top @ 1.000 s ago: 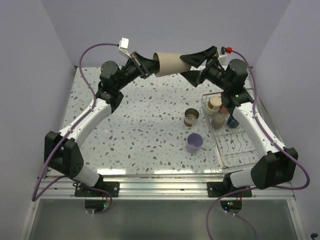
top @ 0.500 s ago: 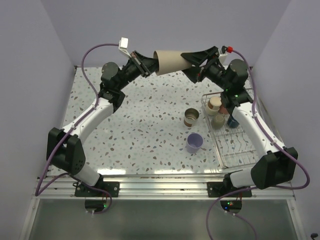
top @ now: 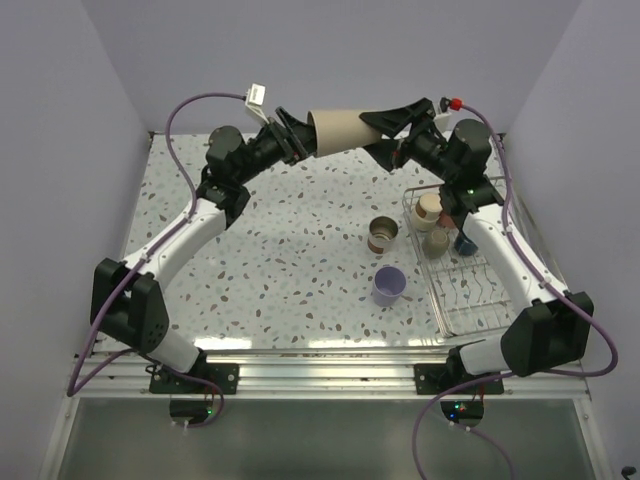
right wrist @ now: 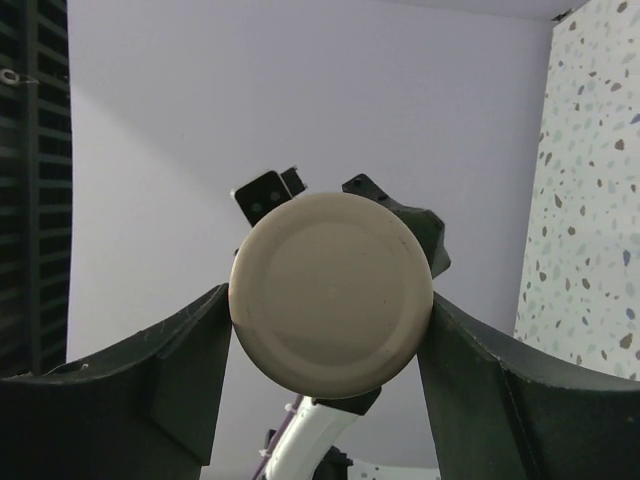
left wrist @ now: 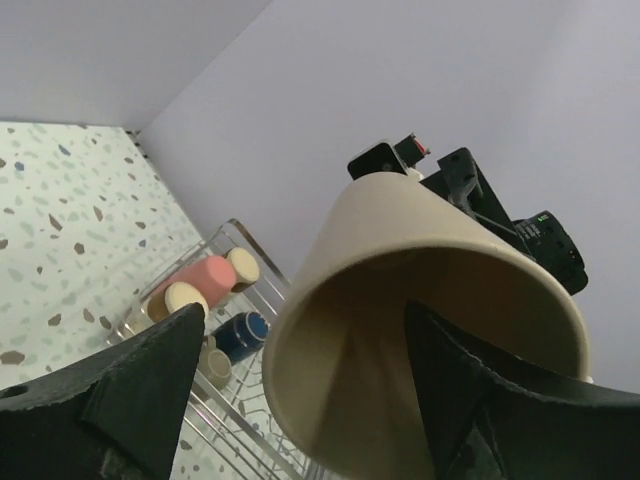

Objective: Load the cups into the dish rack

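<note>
The right gripper [right wrist: 330, 292] is pinched on the round base of the tan cup [top: 338, 127]; in its wrist view both fingertips sit against the base's edge, one on each side. The cup lies level in the air, well above the surface [top: 280, 230] and beyond the far end of the dish rack [top: 468, 300], with its narrow end toward the right arm and its open mouth toward the left. At that mouth the left gripper [left wrist: 305, 308] has its fingers spread. One finger stands outside the rim with a clear gap to the wall, and the other appears to reach into the opening, so it is not clamping the cup. The rack itself rests on the surface beside the right arm. Its far end is crowded with a pink cup [left wrist: 200, 275] lying on its side, a dark blue cup [left wrist: 243, 332] and a beige cup [top: 436, 241], while its near half shows bare wire. Just outside the rack, on the side facing the left arm, a steel cup [top: 382, 237] stands upright level with the rack's far end. A lavender cup [top: 389, 286] stands upright a little nearer the arm bases, apart from both the steel cup and the rack
</note>
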`<action>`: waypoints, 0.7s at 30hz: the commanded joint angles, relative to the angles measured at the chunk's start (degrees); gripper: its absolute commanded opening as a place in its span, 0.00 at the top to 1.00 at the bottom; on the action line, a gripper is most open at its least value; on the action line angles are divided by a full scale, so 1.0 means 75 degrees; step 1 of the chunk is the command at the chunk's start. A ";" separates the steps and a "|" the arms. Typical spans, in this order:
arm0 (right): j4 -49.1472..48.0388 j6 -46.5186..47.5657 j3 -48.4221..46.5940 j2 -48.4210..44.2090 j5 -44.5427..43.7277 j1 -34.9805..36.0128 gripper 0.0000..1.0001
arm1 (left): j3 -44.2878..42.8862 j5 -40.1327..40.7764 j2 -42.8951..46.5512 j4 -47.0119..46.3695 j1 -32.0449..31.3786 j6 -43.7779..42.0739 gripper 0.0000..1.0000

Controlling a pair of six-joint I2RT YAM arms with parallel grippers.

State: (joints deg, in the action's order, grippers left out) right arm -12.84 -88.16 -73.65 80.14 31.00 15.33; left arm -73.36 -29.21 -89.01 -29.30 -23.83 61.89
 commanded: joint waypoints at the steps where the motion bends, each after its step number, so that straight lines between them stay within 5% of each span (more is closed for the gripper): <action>1: 0.0479 0.0527 -0.0117 -0.0290 -0.0033 -0.0332 1.00 | 0.0171 0.0051 0.0675 0.0987 -0.0009 -0.0903 0.14; 5: 0.1616 0.1544 -0.0188 -0.0629 0.0015 -0.1361 1.00 | 0.0582 0.0577 0.1215 0.2063 0.0002 -0.1652 0.01; 9: 0.4514 0.3313 -0.0913 -0.1004 -0.0709 -0.1903 1.00 | 0.0852 0.1128 0.1625 0.2991 -0.0009 -0.2227 0.00; 15: 0.8174 0.5963 -0.2741 -0.1088 -0.4012 -0.2033 1.00 | 0.0992 0.1773 0.1907 0.4386 0.0002 -0.3047 0.00; 21: 0.9585 0.7991 -0.3902 -0.0889 -0.7189 -0.2021 1.00 | 0.1203 0.1915 0.2013 0.4879 0.0002 -0.3482 0.00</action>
State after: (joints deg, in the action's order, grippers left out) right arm 48.25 -40.62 -98.85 73.41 -5.19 0.30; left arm -65.49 -16.62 -75.72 3.68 -23.86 39.94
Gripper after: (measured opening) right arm 0.701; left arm 0.997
